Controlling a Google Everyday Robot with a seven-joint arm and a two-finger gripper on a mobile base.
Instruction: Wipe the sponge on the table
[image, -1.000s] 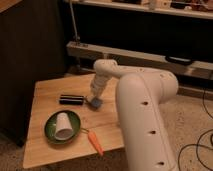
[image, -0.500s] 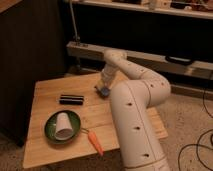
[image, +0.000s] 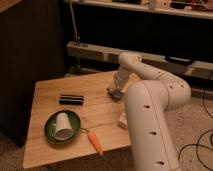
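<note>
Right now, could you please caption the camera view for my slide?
Gripper at the blue sponge on the table's far side; black bar, green bowl with white cup, carrot nearby.

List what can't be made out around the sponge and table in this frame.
Camera view:
- sponge: mostly covered by the gripper, which sits over it near the table's far right. Only a blue edge shows, and contact with the table can't be judged.
- table's right side: hidden behind the arm.
- small white object near the front edge: partly hidden by the arm, can't be identified.
</note>
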